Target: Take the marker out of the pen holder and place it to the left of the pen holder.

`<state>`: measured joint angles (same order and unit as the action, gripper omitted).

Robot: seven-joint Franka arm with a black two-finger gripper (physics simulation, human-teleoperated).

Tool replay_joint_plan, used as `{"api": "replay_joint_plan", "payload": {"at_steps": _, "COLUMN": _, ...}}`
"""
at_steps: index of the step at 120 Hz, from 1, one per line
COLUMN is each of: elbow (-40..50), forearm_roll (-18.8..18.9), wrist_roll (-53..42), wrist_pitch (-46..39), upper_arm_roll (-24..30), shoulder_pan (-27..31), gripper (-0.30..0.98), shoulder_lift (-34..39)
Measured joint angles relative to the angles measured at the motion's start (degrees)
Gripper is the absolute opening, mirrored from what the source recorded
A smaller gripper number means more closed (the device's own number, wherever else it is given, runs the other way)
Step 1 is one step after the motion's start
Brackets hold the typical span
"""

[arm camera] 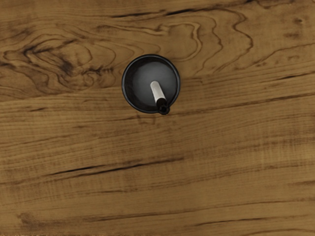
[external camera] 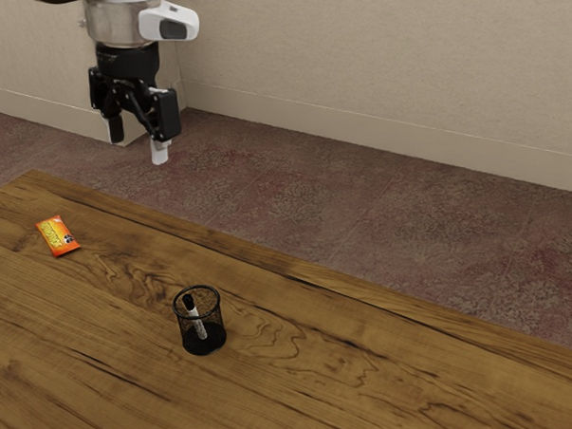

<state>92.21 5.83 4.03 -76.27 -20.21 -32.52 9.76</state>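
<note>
hanging well above the tabletop [external camera: 354, 388], w/ nothing btwn its fingers, the pincer [external camera: 137, 143] is released: fingers stand apart. the marker [external camera: 199, 327] is in the pen holder [external camera: 204, 346], leaning, black end up at the rim, white body slanting down inside. holder is upright on the tabletop, well apart fr the pincer. an orange snack packet [external camera: 57, 235] lies flat toward the exterior view's left; not part of the job.

status: prob at the very start. done: nothing of the task proper, tho the wrist view has both holder & marker in sight, so aim looks ok for an approach. left to do, approx all of it: get down to the holder, line up w/ the black end, grip it, lift straight up till the tip is past the rim, shift to the holder's left, lower, let go, back off.

next move, imo: descend over the black end, fingers kept apart. main risk: marker rests v. close to the rim, so a finger could catch the wire & drag or tip the holder. a slanted pull might do the same.
</note>
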Motion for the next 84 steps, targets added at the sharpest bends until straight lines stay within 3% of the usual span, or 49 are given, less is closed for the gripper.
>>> {"api": "replay_joint_plan", "payload": {"at_steps": 32, "elbow": 3.6, "forearm_roll": -0.2, "wrist_roll": 2.6, "wrist_pitch": -3.5, "upper_arm_roll": -0.3, "shoulder_pan": 0.9, "gripper": 0.69, "shoulder_lift": 1.3}}
{"api": "replay_joint_plan", "payload": {"at_steps": 72, "elbow": 20.9, "forearm_roll": -1.4, "wrist_roll": 5.1, "wrist_pitch": -9.6, "upper_arm_roll": -0.9, "shoulder_pan": 1.7, "gripper": 0.69, "shoulder_lift": 1.2}}
{"api": "replay_joint_plan", "payload": {"at_steps": 84, "elbow": 24.8, "forearm_roll": -3.3, "wrist_roll": 5.7, "wrist_pitch": -13.4, "upper_arm_roll": -0.9, "shoulder_pan": 1.6, "gripper": 0.69, "shoulder_lift": 1.1}}
